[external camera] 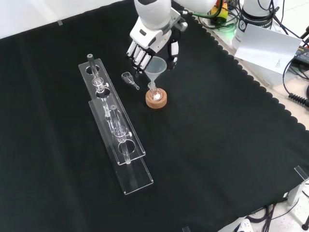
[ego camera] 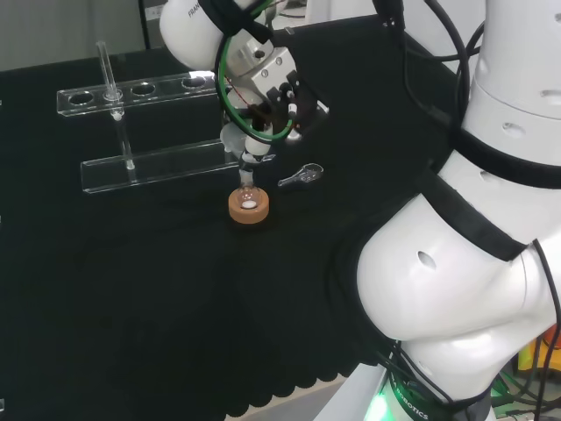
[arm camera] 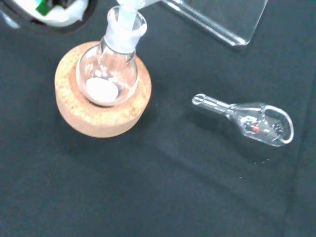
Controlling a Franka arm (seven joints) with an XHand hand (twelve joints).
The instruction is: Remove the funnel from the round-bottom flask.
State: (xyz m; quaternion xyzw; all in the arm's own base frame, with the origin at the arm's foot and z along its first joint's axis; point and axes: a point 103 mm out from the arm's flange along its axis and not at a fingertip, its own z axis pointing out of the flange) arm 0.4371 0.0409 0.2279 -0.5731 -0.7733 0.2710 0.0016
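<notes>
A small round-bottom flask (external camera: 154,92) stands upright in a cork ring (external camera: 157,101) near the middle of the cloth. Some white material lies at its bottom (arm camera: 102,90). A clear funnel (external camera: 157,65) sits with its stem (arm camera: 126,14) in the flask's neck (arm camera: 123,34). The hand (external camera: 150,38) reaches down from above. Its fingers (external camera: 139,55) are on one side of the funnel's cone and its thumb (external camera: 173,51) is on the other, pinching the rim. In the head view the hand (ego camera: 267,92) hangs over the flask (ego camera: 248,195) and the cork ring (ego camera: 249,210).
A small glass scoop (external camera: 129,79) lies on the cloth close beside the flask, also seen as the scoop (arm camera: 254,121) and the scoop (ego camera: 301,174). A long clear test-tube rack (external camera: 115,126) holding a few tubes stands to the left in the front view.
</notes>
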